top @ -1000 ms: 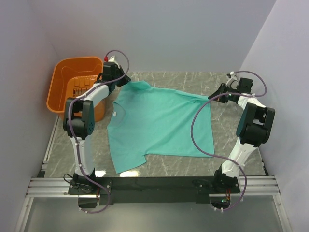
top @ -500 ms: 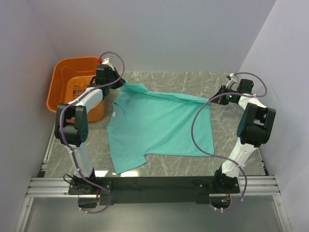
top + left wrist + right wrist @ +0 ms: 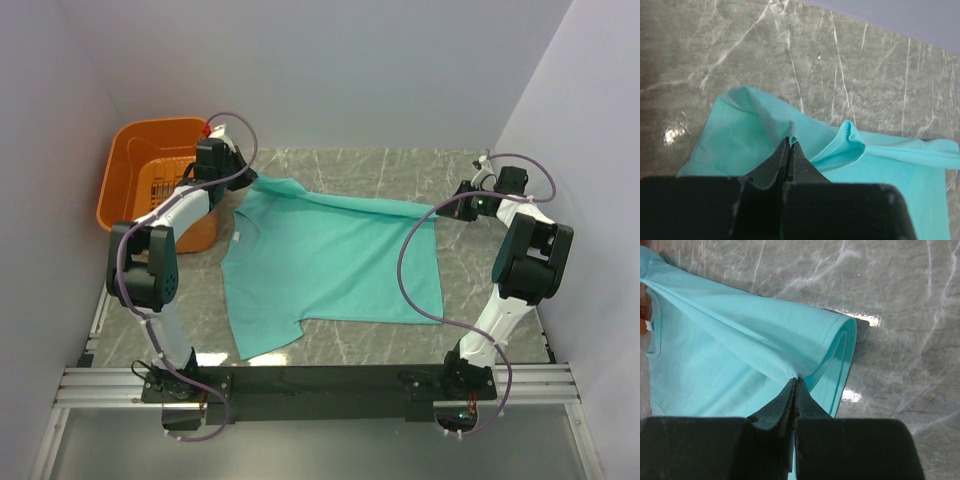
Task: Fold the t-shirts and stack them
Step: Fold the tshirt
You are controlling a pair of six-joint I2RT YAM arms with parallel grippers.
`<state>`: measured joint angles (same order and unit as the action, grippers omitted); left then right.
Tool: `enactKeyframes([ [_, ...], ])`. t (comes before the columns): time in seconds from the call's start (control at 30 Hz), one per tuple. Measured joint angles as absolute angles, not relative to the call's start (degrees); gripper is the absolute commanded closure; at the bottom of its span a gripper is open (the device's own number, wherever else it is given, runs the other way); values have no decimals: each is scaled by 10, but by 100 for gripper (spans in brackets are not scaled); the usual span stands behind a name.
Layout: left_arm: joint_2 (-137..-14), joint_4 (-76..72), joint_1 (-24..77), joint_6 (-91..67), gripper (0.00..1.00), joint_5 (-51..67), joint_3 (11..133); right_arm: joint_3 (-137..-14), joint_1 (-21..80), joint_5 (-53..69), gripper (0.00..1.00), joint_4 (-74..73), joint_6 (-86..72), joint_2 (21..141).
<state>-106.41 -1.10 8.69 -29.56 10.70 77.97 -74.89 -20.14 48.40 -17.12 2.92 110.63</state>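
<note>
The desk (image 3: pixel 390 168) is grey marble-patterned stone with white veins, glossy enough to show bright glare spots. Plain pale lilac walls (image 3: pixel 350 70) close it in on 3 sides. An orange plastic basket (image 3: pixel 125 165) sits at its far left corner. The teal t-shirt (image 3: pixel 330 265) lies spread across the middle, its neck label (image 3: pixel 238 236) toward the basket. The left tool (image 3: pixel 790 142) is clenched on the shirt's far-left fold. The right tool (image 3: pixel 796 379) is clenched on its far-right hem, and the far edge runs taut between them.
</note>
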Motion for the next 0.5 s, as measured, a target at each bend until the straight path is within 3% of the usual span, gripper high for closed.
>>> enactKeyframes([
  [0.5, -1000, 4, 87, -280, 99, 111, 713, -749, -201, 465, 100, -186, 29, 1106],
])
